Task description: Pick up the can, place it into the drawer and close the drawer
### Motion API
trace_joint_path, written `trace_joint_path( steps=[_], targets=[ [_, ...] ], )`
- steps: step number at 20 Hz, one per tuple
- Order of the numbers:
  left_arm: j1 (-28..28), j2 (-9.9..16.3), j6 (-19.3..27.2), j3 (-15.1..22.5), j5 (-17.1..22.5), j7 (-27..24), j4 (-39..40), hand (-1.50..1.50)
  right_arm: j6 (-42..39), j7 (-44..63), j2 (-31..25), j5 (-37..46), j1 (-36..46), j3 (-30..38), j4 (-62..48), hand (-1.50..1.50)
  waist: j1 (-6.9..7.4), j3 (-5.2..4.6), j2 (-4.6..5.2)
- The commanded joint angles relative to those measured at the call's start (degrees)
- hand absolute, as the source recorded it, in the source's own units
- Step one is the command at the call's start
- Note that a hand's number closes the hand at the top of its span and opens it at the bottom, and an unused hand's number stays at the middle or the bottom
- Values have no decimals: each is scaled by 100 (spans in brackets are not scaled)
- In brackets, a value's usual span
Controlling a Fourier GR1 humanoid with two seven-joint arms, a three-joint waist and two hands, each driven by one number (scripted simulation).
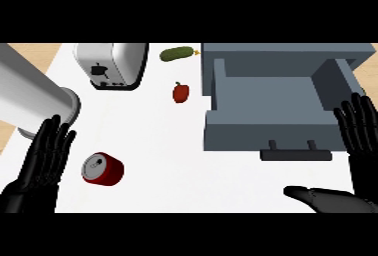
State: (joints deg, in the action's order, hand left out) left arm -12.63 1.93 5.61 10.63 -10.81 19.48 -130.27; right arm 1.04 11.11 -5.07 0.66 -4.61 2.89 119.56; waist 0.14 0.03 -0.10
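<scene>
Pick-up step, not yet begun. Red can (102, 169) standing upright on the white counter (170, 165), well left of the open grey drawer (266, 95), silver top facing up. That hand just beside the can, fingers straight and spread, holding nothing. Right hand (362, 145) wide open too, near the drawer's front right corner. Toaster (112, 65), red pepper (181, 92) and pickle (177, 53) left of the drawer. Next, probably: closing fingers round the can, then carrying it right.

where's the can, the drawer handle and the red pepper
can (102, 169), head view, on its red side wall
drawer handle (295, 155), head view, middle of the dark bar
red pepper (181, 93), head view, centre of its body
</scene>
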Motion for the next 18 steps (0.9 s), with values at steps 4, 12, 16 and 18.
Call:
trace_joint_path(
  steps=[4,12,16,18],
  targets=[
    [263,-118,145,-34,-98,778,-347,-150,12,68,214,137,-464,-138,338,-150,-27,-2,5],
    [-94,-190,380,-52,-170,710,-225,-150,-642,-867,96,-400,-1254,351,54,-150,-39,-1,2],
    [195,-109,266,-398,33,615,91,-150,-491,-861,215,-69,-912,255,-227,-150,-24,-2,8],
    [208,-190,379,-325,-52,208,558,-150,-703,-934,130,-273,-1074,396,-114,-150,-32,-3,7]
  ],
)
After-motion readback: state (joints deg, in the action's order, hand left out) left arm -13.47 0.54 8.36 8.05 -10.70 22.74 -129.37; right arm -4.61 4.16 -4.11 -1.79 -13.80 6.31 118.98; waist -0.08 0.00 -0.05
